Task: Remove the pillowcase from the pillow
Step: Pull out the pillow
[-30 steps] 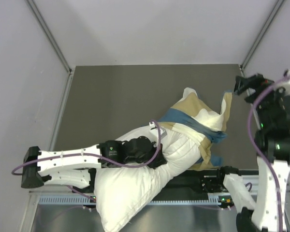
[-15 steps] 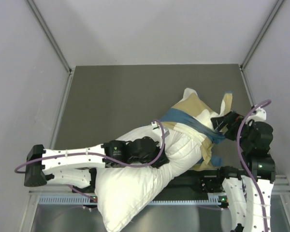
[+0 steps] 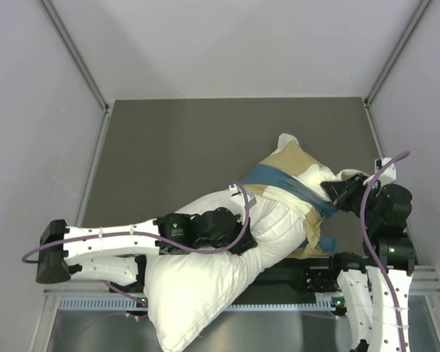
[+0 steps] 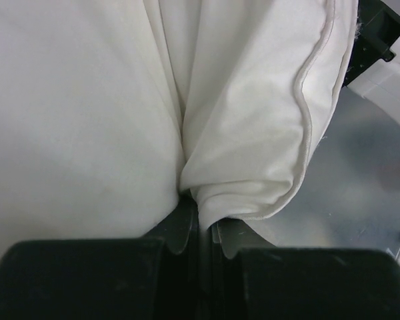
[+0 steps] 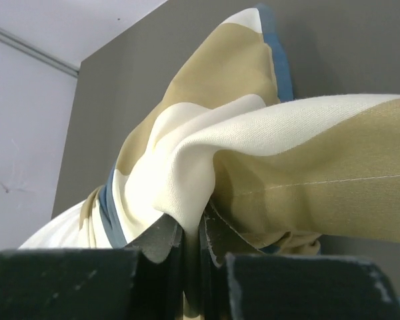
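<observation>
The plump white pillow lies diagonally from the table's near edge toward the middle, its far end still inside the checked pillowcase. My left gripper is shut on a fold of the pillow near its seam, white fabric pinched between the jaws. My right gripper is shut on a bunched fold of the pillowcase at its right side; cream and tan cloth is caught between the fingers. A blue band crosses the case.
The dark grey tabletop stretches behind and left of the pillow. Pale walls stand on three sides. A metal rail with the arm bases runs along the near edge, and the pillow's near end hangs over it.
The right arm swung in from the far right corner to the pillowcase's right side and its jaws closed on the cloth. The loose upright flap has been drawn down. The left arm held still.
</observation>
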